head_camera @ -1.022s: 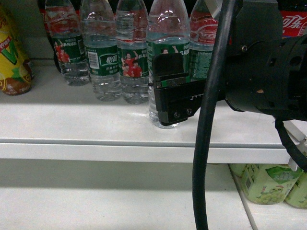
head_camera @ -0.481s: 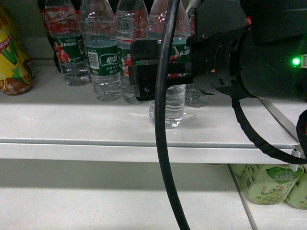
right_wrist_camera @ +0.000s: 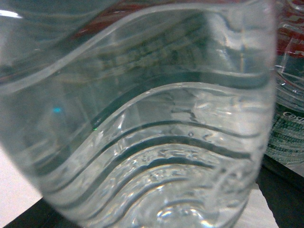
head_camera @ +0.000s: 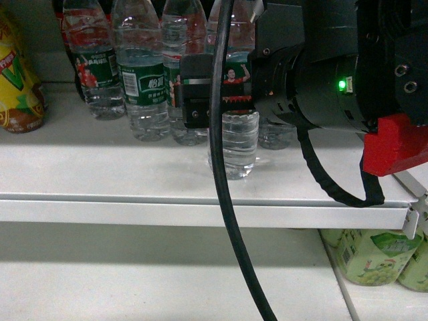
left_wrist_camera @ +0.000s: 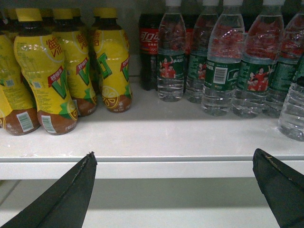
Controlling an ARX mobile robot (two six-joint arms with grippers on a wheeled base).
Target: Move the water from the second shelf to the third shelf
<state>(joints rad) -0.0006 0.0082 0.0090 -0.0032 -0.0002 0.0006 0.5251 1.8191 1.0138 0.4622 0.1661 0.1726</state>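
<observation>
Right gripper (head_camera: 212, 90) moved inward, clamped on water bottle (head_camera: 234, 144)

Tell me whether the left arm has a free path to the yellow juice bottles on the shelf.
Probably yes. In the left wrist view the left gripper is open below the shelf edge, with nothing between it and the yellow juice bottles.

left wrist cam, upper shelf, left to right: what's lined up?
Yellow-labelled drink bottles → dark cola bottle with red label → row of clear water bottles with green labels. Below, the left gripper's fingers frame both lower corners.
</observation>
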